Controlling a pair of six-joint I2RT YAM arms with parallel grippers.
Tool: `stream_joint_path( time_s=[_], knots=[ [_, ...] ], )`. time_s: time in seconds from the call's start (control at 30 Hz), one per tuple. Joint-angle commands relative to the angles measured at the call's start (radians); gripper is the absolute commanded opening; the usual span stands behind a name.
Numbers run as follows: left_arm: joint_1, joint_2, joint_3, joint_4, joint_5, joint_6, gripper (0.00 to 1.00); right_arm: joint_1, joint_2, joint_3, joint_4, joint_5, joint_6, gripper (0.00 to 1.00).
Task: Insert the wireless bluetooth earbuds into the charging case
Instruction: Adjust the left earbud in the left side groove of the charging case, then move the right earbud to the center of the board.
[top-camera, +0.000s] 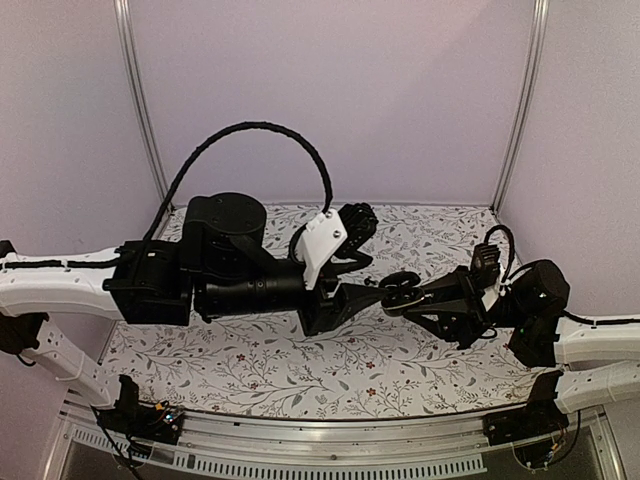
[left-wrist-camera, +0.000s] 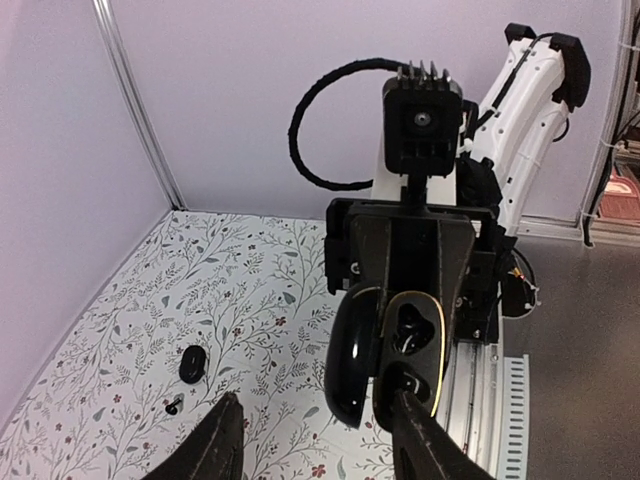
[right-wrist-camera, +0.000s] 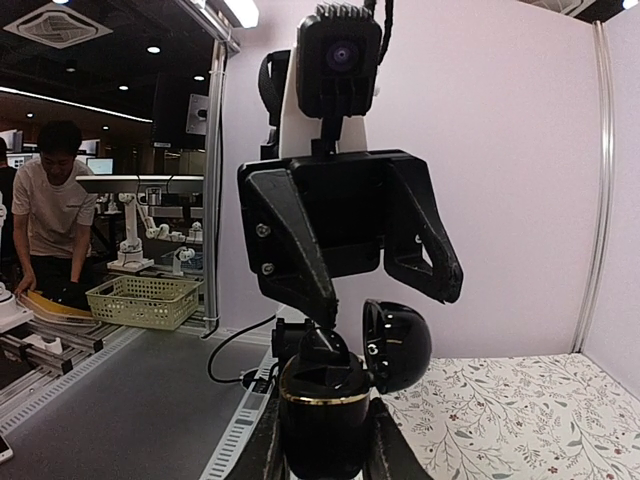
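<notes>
Room: pale lilac walls (top-camera: 400, 100) stand around a counter (top-camera: 250, 360) printed with leaves and flowers.
Hard to make out: the wells of the charging case (left-wrist-camera: 408, 345) are dark in the left wrist view, so I cannot tell if either holds anything. From above, the case is only a small black lump between the two tools.
Right tool (right-wrist-camera: 325, 440): pinching the base of the case and holding it up off the counter, with its lid (right-wrist-camera: 397, 345) swung open.
Left tool (left-wrist-camera: 315, 425): about half open and gripping nothing. One fingertip (left-wrist-camera: 402, 405) sits at the mouth of the case; I cannot tell if it touches.
Earbud (left-wrist-camera: 175, 405): tiny and black, lying on the counter toward the far wall, well apart from both tools.
Rounder black piece (left-wrist-camera: 192, 362): just beside the earbud, too small to identify.
Case look: glossy black, with a gold rim around the open mouth.
</notes>
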Motion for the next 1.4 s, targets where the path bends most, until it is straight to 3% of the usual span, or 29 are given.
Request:
stream_joint_path(
  time_s=[0.0, 0.37, 0.67, 0.9, 1.2, 1.37],
  knots=[
    [0.018, 0.003, 0.002, -0.016, 0.023, -0.014, 0.49, -0.001, -0.009, 0.021, 0.024, -0.005, 0.009, 0.0],
    [0.03, -0.053, -0.015, 0.007, 0.03, 0.005, 0.53, -0.004, -0.035, -0.019, 0.015, 0.079, -0.001, 0.0],
    [0.356, -0.128, -0.119, 0.048, 0.167, -0.177, 0.59, -0.052, -0.14, -0.084, -0.038, 0.19, 0.025, 0.0],
    [0.553, 0.11, -0.005, -0.077, 0.225, -0.258, 0.56, -0.087, -0.224, -0.103, -0.146, 0.301, 0.029, 0.0],
    [0.632, 0.449, 0.187, -0.111, 0.449, -0.11, 0.57, -0.093, -0.285, -0.124, -0.207, 0.344, 0.037, 0.0],
    [0.635, 0.683, 0.411, -0.177, 0.466, -0.139, 0.52, -0.095, -0.298, -0.128, -0.222, 0.345, 0.039, 0.0]
  ],
)
